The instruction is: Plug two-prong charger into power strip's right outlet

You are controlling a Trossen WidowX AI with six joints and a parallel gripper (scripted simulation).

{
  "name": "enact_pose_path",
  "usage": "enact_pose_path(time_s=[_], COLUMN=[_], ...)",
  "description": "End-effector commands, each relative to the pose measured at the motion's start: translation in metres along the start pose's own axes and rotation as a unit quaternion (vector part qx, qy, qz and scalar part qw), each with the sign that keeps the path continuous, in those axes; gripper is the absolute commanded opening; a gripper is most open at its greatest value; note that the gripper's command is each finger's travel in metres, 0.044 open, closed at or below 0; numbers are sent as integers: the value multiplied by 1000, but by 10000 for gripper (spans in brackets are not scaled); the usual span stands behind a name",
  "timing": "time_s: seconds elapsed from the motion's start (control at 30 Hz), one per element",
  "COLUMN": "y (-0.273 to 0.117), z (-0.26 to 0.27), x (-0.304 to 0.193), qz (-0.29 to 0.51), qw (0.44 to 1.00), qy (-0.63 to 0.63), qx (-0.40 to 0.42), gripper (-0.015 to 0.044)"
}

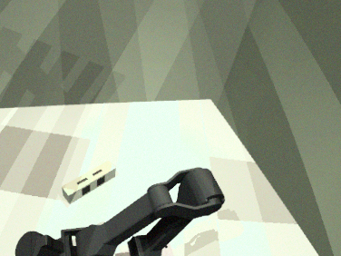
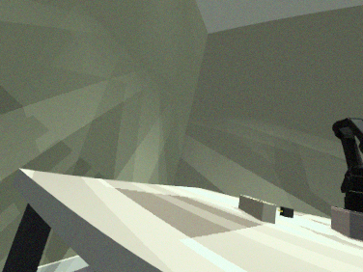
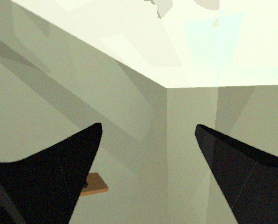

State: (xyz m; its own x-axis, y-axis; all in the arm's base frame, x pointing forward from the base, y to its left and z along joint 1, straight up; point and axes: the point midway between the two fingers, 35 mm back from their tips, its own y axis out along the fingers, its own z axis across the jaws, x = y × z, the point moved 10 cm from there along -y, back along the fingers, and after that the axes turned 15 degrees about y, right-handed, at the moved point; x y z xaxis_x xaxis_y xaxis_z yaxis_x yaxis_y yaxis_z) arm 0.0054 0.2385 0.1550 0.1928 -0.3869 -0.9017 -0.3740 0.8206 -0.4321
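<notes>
The power strip (image 1: 90, 176) (image 2: 256, 208) sits on the table, pale on top, with two dark outlets in its long side in the top view. The black charger (image 2: 287, 212) lies on the table just beyond the strip's near end in the exterior view, with a yellow prong end toward the strip. I cannot make it out in the top view or the wrist view. My gripper (image 3: 148, 128) is open in the wrist view, its fingers wide apart with nothing between them. It points past the table's corner, away from strip and charger. The fingers are not clearly visible in the top and exterior views.
The table (image 1: 150, 136) (image 2: 63, 193) ends at a corner in the wrist view. The dark arm (image 1: 127, 213) (image 2: 351, 154) crosses the lower part of the top view, in front of the strip. A brown block-like object (image 3: 97, 184) shows behind the left finger, below the table.
</notes>
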Motion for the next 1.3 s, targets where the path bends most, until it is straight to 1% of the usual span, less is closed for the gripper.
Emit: enact_pose_path(time_s=[0.0, 0.03, 0.53, 0.97, 1.27], y=[0, -1, -17, -39, -54], z=[1, 2, 44, 77, 92], x=[0, 1, 15, 31, 46], qz=[-1, -2, -65, -139, -180], qw=[1000, 1000, 989, 966, 960], qy=[-1, -4, -97, -170, -135], qx=[1, 4, 88, 138, 165], gripper=[426, 440, 440, 440, 440])
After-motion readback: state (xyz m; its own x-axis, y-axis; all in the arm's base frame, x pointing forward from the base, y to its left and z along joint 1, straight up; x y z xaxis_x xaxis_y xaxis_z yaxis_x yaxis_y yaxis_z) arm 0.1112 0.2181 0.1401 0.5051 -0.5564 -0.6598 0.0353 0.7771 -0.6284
